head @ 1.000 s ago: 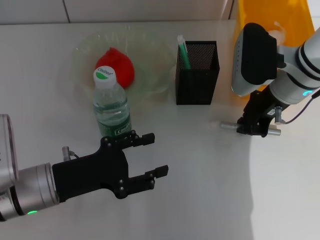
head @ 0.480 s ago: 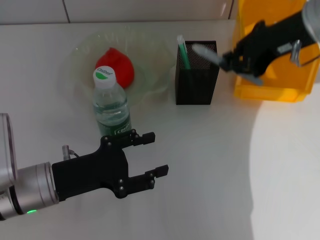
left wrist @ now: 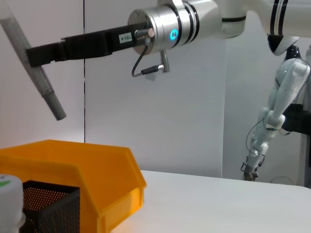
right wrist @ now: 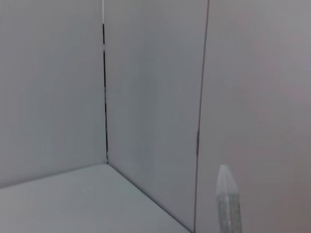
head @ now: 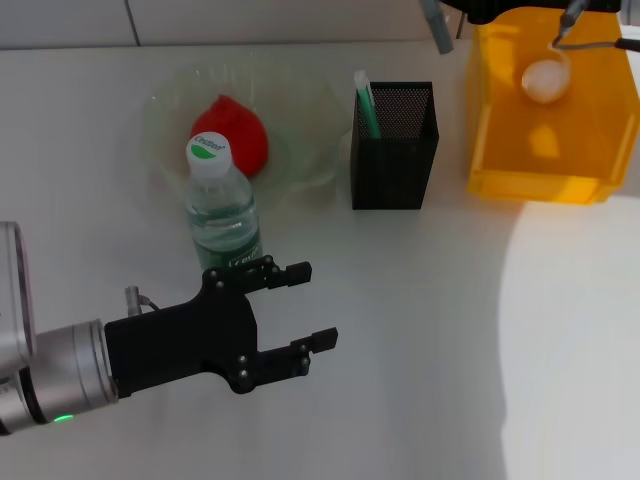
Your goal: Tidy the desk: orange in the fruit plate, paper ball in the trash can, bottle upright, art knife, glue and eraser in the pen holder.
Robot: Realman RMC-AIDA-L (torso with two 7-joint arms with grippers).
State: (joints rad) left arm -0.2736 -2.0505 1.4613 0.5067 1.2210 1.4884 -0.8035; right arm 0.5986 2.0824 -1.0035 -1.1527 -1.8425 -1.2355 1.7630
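White desk, pale panelled wall behind. Found orange [head: 232,135] seated in plate [head: 310,100], bottle [head: 222,205] upright just beside plate's near rim, and paper ball [head: 545,80] inside bin [head: 540,185]. Noted holder [head: 393,160] between plate and bin, with green stick [head: 366,105] leaning in one corner. Could not locate eraser.

Observed right gripper [left wrist: 36,54] high above desk's far side, beyond holder and bin. Seen pinching a slim grey rod [left wrist: 48,92], judged to be the knife, part-way along its length. Noted rod hanging tilted, lower tip well clear of holder.

Observed left gripper [head: 315,305] low over desk near bottle, fingers spread, gripping nothing. Judged idle.

Step in hand, by judgement: carrying knife to holder.

Next move calls for:
- shifting over holder's mouth;
- bringing rod nearer vertical;
- lowering tip inside mesh walls, clear of green stick;
- releasing only then.

Would expect a tilted entry to catch the rim.
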